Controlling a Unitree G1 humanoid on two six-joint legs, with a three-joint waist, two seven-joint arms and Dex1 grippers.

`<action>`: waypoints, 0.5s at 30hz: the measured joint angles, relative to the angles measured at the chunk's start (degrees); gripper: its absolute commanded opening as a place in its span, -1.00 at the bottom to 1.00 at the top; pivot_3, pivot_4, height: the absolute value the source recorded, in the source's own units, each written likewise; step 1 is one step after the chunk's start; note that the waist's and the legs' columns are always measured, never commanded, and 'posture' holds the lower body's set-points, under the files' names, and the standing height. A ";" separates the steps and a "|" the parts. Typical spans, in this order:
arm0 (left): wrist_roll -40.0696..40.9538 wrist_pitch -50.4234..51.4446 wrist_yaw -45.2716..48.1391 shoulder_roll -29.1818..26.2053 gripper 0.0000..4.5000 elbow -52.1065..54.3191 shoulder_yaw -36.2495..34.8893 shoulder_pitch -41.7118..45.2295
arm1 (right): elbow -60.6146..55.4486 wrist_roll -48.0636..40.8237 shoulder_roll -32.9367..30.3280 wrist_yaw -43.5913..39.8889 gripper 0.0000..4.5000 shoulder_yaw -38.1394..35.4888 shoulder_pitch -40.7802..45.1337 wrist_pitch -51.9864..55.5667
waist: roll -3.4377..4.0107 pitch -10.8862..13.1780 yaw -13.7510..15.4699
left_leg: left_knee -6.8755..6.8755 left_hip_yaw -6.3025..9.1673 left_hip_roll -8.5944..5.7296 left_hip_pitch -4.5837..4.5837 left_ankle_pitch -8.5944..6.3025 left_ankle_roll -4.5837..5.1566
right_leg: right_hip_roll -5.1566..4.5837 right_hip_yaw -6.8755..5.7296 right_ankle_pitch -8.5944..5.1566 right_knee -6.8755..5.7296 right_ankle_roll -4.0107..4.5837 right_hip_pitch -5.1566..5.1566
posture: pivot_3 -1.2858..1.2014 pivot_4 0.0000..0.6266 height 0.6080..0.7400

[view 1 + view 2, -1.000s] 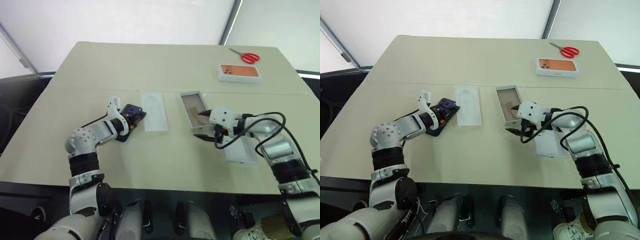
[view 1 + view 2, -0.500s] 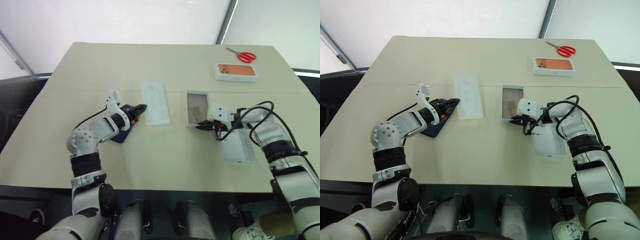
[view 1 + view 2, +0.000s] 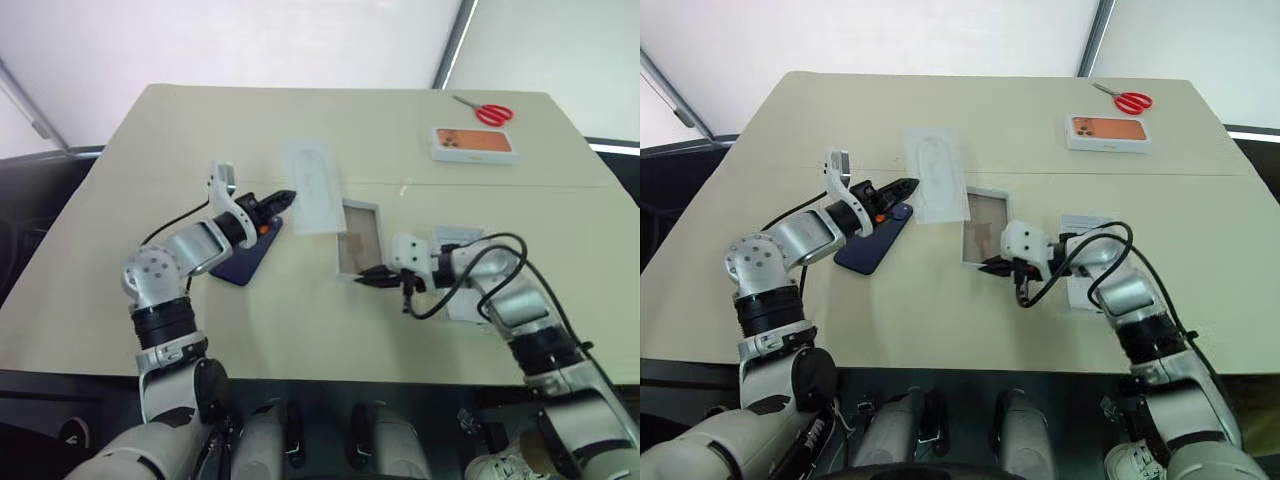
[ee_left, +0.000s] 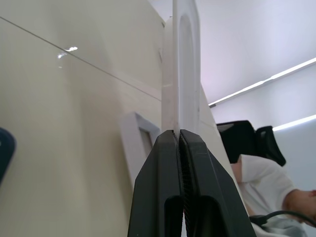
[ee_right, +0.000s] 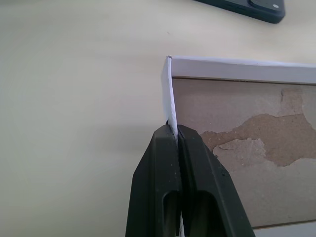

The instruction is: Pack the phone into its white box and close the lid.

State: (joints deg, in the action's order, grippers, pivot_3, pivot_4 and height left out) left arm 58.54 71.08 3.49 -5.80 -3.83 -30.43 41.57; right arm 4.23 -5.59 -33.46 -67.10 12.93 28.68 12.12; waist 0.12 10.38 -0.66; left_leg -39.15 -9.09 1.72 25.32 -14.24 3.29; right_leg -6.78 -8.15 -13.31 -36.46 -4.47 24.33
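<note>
While the left gripper (image 3: 290,197) sits at centre-left, its fingers pinched tight on the edge of a thin flat white insert (image 3: 312,186) with a rounded recess, the right gripper (image 3: 362,277) just right of centre is clamped on the near wall of the white box (image 3: 358,236) (brownish torn-looking floor, thin card walls). The phone (image 3: 246,257), slim dark navy, lies flat under the left forearm, left of the box. The lid (image 3: 464,300) rests at right, mostly hidden behind the right arm. Matte beige table (image 3: 300,120); orange-print box (image 3: 478,144) and red scissors (image 3: 486,111) upper right.
</note>
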 measured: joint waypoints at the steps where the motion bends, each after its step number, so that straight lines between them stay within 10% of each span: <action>1: 0.43 0.04 -0.43 0.16 -1.00 -0.07 -0.03 -0.01 | -0.76 -0.45 0.23 0.77 -0.73 -0.25 0.00 1.66 | 0.00 0.00 0.00 | 0.00 0.00 0.01 0.00 0.00 0.00 | 0.01 0.00 0.00 0.00 0.00 0.00 | 0.03 -0.52 0.96; 6: 0.92 -0.12 -1.54 0.72 -1.00 -0.59 0.50 -0.27 | -3.98 -1.44 1.19 4.85 0.25 -0.45 0.00 4.59 | 0.00 0.00 0.14 | 0.00 0.00 -0.02 0.01 0.00 0.00 | 0.02 -0.01 0.00 0.00 0.00 0.01 | 0.03 -0.52 0.96; 15: 0.80 -0.14 -1.27 1.97 -1.00 -0.87 5.28 -2.32 | -3.83 -4.09 -7.69 5.12 0.25 -7.76 -0.63 5.33 | -0.01 0.00 0.30 | 0.00 0.00 -0.04 0.02 0.00 0.01 | 0.01 -0.02 0.00 0.02 0.00 0.01 | 0.03 -0.52 0.96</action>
State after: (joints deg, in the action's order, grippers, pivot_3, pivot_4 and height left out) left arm 59.34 70.94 2.22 -3.82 -4.70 -25.16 39.25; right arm 0.40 -9.69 -41.15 -61.98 5.17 28.05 17.45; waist 0.11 10.38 -0.36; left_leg -39.14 -9.08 1.69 25.34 -14.24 3.30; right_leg -6.77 -8.16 -13.31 -36.45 -4.47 24.34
